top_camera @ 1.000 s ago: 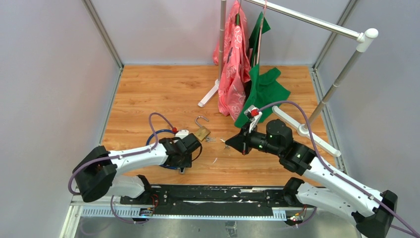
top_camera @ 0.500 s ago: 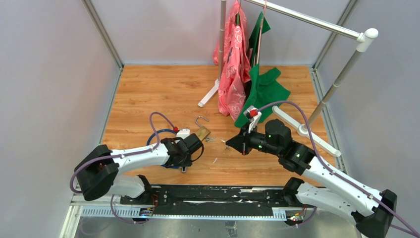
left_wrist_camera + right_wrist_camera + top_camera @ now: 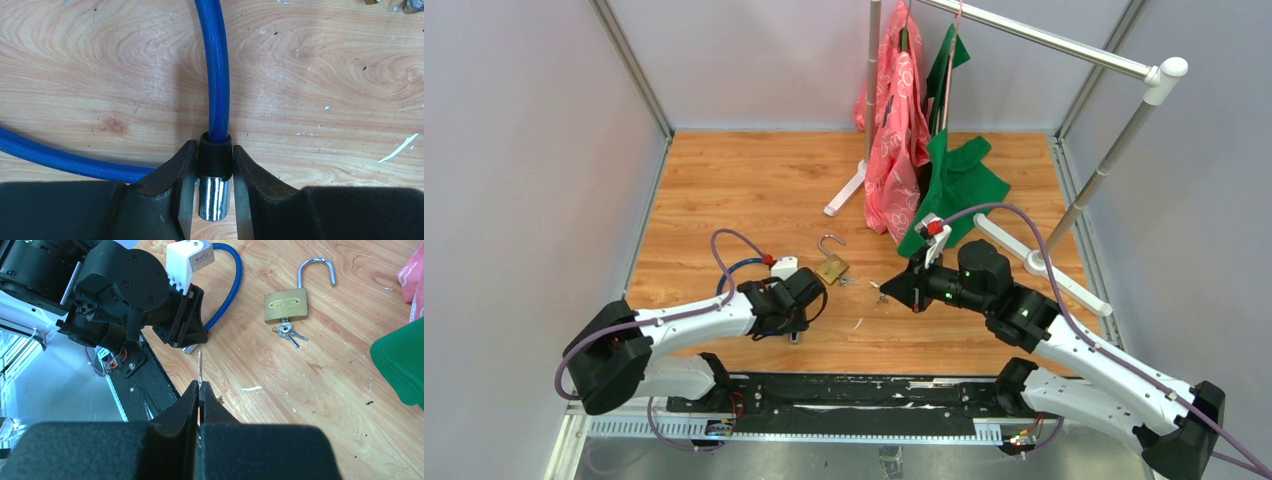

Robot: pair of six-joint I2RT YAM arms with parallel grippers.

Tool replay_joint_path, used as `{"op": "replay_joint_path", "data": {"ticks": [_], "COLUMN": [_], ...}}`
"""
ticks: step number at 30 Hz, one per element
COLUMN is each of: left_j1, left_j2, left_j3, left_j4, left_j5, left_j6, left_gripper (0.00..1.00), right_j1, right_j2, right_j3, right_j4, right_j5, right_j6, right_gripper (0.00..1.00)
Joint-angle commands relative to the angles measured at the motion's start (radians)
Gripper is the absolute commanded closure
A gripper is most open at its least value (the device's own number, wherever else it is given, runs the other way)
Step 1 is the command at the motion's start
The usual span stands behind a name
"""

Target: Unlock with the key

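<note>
A blue cable lock (image 3: 215,70) lies on the wooden table. Its black collar and chrome end piece (image 3: 214,197) sit between the fingers of my left gripper (image 3: 214,150), which is shut on it. In the top view that gripper (image 3: 794,335) is low at the near left, the cable (image 3: 734,268) looping behind it. My right gripper (image 3: 199,385) is shut on a thin key (image 3: 200,367); the blade sticks out past the fingertips toward the left gripper, a short gap away. From above, the right gripper (image 3: 889,290) hovers at mid-table.
A brass padlock (image 3: 286,306) with its shackle open and a bunch of keys (image 3: 286,331) in it lies between the arms. A clothes rack with pink (image 3: 896,130) and green (image 3: 954,180) garments stands at the back right, its white feet (image 3: 844,192) on the table.
The left jaws have closed onto the cable lock's end piece, and the left wrist has shifted slightly left. The right arm holds still with the key.
</note>
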Motion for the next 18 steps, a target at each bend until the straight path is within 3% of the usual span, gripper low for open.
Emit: {"op": "replay_joint_path", "data": {"ticks": [1, 5, 18], "left_j1": [0.01, 0.01, 0.008], "left_j2": [-0.008, -0.013, 0.039], "left_j3": [-0.026, -0.043, -0.067], "left_j4": [-0.001, 0.007, -0.003], "left_j5": [-0.032, -0.019, 0.005], "left_j6": [-0.008, -0.011, -0.095], "left_gripper": [0.67, 0.48, 0.56], "right_j1": [0.003, 0.003, 0.003], "right_j2": [-0.001, -0.007, -0.06], "right_j3": [0.023, 0.015, -0.001], "right_j4": [-0.012, -0.01, -0.04], "right_j5": [0.02, 0.017, 0.034], "right_j6": [-0.013, -0.005, 0.008], "right_gripper": [1.0, 1.0, 1.0]}}
